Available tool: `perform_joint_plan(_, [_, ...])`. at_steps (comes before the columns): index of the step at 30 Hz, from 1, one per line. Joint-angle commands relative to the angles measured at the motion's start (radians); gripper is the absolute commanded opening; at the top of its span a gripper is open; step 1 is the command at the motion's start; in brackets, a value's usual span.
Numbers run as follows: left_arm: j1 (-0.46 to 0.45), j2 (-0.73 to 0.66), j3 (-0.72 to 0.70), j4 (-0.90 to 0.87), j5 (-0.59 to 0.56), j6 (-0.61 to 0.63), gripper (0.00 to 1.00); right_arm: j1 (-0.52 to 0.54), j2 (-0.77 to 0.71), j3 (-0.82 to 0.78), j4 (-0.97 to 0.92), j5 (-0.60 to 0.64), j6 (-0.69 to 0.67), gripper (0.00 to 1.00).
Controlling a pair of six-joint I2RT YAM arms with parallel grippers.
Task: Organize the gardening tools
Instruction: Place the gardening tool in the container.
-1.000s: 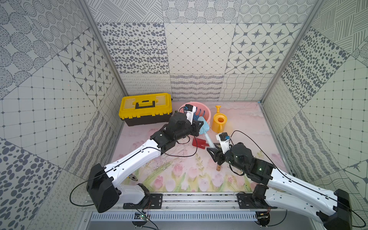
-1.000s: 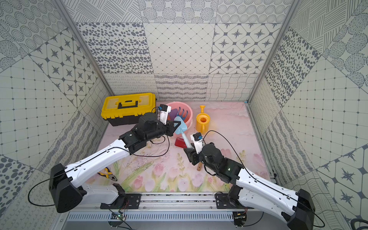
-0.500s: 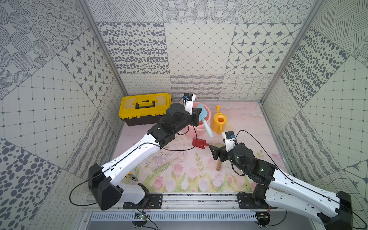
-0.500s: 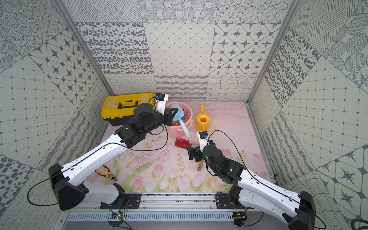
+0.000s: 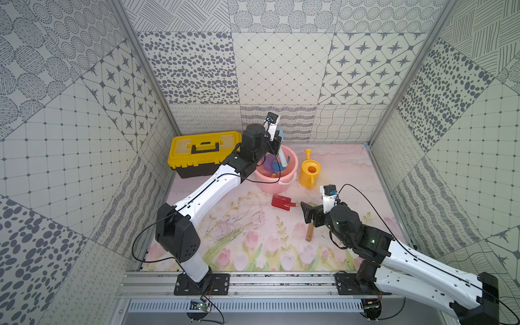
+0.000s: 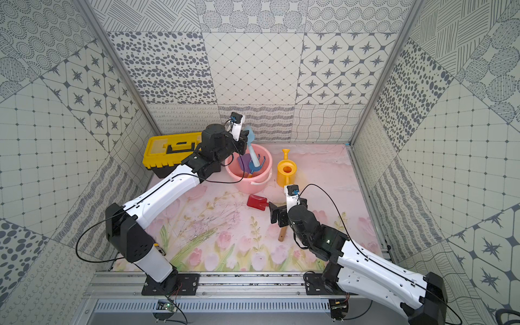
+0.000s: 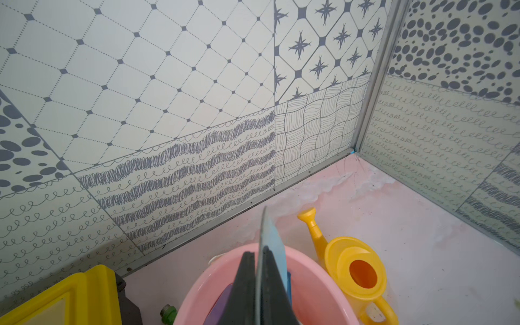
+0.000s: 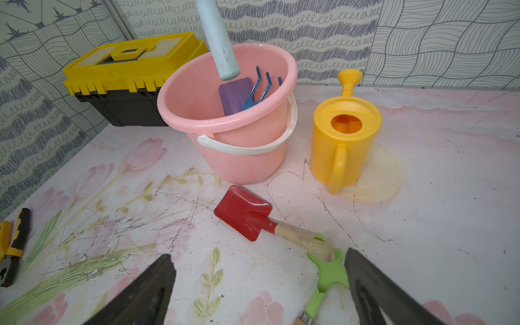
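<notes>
Five gardening tools are visible. The purple scoop and the blue fork stand inside the single pink bucket. The red spade and the green rake lie on the bench, the rake's head by the end of the spade's handle. The light-blue trowel is pinched by its blade in the left claw, handle hanging over the bucket's mouth. The right claw is spread wide and holds nothing, low over the rake. One yellow watering can, one toolbox and one pair of pliers complete the scene. A second earlier the left claw held the trowel low beside the bucket; it has since risen above it.
</notes>
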Motion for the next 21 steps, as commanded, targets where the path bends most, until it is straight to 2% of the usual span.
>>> perform_joint_plan(1, [0.056,0.087,0.076,0.087,0.050,0.144,0.00,0.002,0.005,0.015,0.011,0.031,0.009,0.97])
perform_joint_plan(6, [0.094,0.157,0.070,0.097,0.132,0.118,0.00,0.002,0.017,0.018,0.007,0.053,0.000,0.97])
perform_joint_plan(12, [0.106,0.173,-0.064,0.188,0.214,0.037,0.02,-0.002,0.028,0.018,0.006,0.076,0.001,0.97])
perform_joint_plan(13, [0.106,0.173,-0.077,0.192,0.223,0.023,0.09,-0.003,0.032,0.019,0.006,0.074,0.000,0.97])
perform_joint_plan(14, [0.106,0.172,-0.090,0.194,0.234,0.003,0.23,-0.002,0.036,0.020,0.006,0.075,0.000,0.97])
perform_joint_plan(17, [0.109,0.162,-0.101,0.187,0.240,-0.043,0.33,-0.004,0.044,0.021,0.006,0.074,0.000,0.97])
perform_joint_plan(21, [0.112,0.130,-0.099,0.165,0.226,-0.114,0.71,-0.005,0.046,0.021,0.006,0.072,-0.001,0.97])
